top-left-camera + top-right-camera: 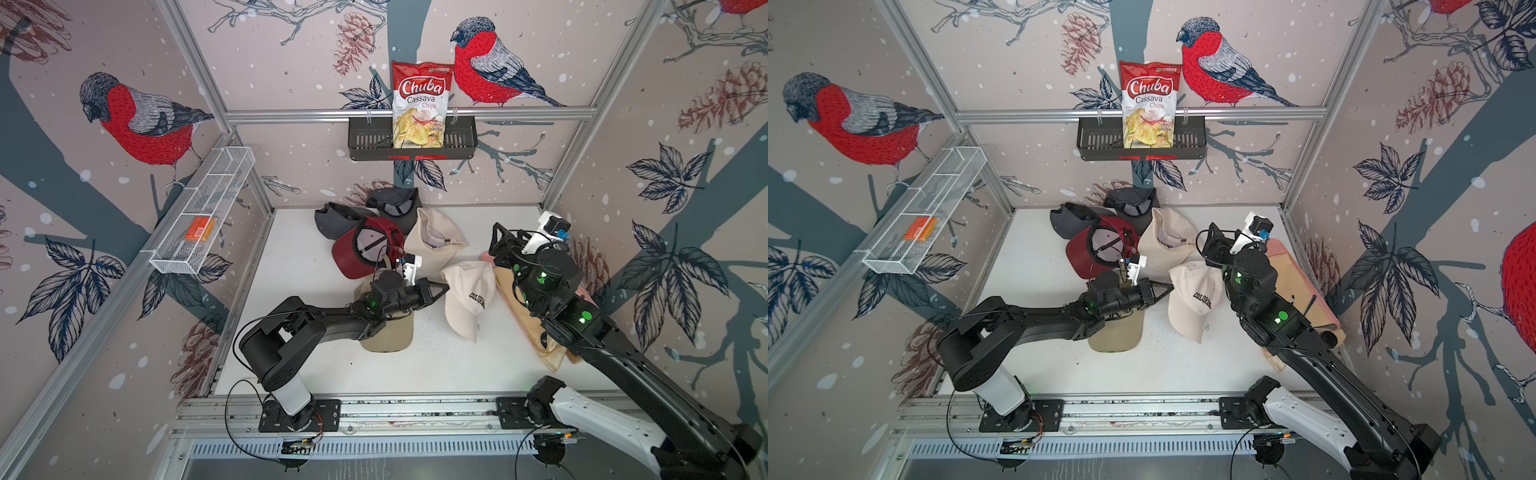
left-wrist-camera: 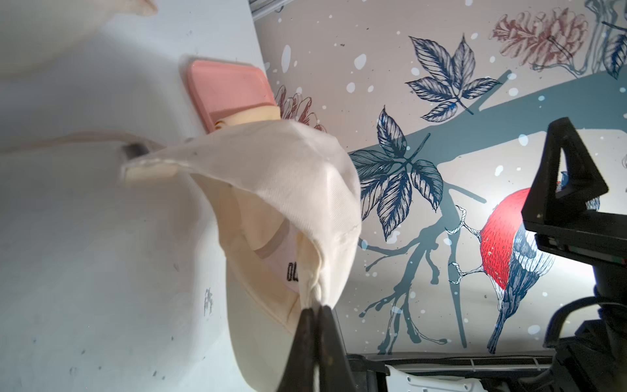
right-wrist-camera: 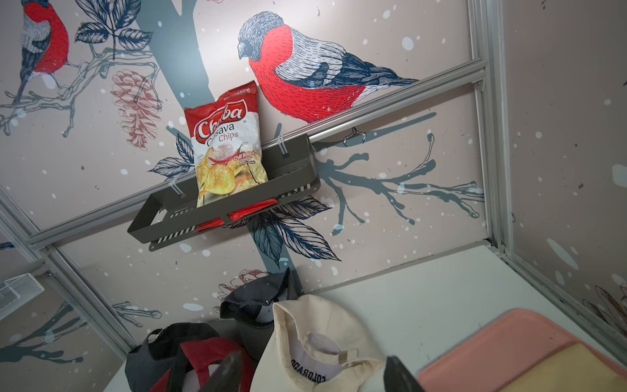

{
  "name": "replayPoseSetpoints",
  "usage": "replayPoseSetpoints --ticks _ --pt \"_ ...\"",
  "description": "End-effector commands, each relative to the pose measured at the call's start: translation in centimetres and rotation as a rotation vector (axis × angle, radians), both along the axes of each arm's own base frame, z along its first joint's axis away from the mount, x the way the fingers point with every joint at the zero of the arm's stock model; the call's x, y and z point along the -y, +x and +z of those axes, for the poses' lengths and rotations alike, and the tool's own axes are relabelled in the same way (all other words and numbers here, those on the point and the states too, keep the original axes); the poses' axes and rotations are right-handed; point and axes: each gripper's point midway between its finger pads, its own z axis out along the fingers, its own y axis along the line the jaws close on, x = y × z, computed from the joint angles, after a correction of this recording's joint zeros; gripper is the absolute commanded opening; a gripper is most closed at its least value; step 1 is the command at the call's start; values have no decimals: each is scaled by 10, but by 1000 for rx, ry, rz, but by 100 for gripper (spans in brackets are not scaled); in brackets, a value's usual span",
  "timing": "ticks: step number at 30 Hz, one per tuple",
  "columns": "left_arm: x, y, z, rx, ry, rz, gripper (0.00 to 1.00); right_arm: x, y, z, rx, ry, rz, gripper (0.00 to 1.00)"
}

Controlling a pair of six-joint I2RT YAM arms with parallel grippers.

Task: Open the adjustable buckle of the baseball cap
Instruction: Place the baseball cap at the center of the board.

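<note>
left end effector (image 2: 314, 312): fingers together, pinching fabric at the edge of the cream cap (image 1: 467, 299) | cream cap: at the middle of the white surface (image 1: 299, 324), between both arms, near the pink tray (image 3: 509, 342) | right end effector (image 3: 312, 373): fingers apart, holding nothing, near a second cream cap (image 3: 305, 325)
</note>
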Motion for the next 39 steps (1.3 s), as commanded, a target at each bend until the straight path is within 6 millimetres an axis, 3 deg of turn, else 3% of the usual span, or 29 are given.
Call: replayPoseSetpoints --ticks 1,4,7,9,11,16,21,27,29,33,34,39 --pt "-5 -1 3 -82 -77 48 0 -1 1 -5 -13 12 12 70" --pt "-21 -5 -26 -189 -38 111 0 0 2 -8 -21 7 11 70" --pt "-33 -7 -42 -251 -14 154 0 3 3 -14 -32 4 11 70" --pt "-38 -8 -48 -274 14 177 5 3 5 -20 -46 5 16 70" --pt "-44 -9 -53 -296 35 198 20 2 6 -27 -61 5 21 70" --pt "-52 -11 -53 -304 57 202 52 3 13 -54 -126 -15 29 71" --pt "-65 -5 -41 -248 139 216 72 10 24 -79 -193 -14 41 72" --pt "-75 0 -24 -140 266 183 78 14 40 -98 -237 -1 76 73" --pt "-76 12 -8 -39 327 179 78 11 46 -105 -253 -7 94 73" --pt "-72 54 29 213 492 134 76 3 59 -119 -298 -15 145 73" --pt "-70 71 43 274 541 132 75 2 61 -122 -309 -19 153 73" --pt "-63 151 54 482 753 145 71 3 67 -128 -331 -29 161 73"
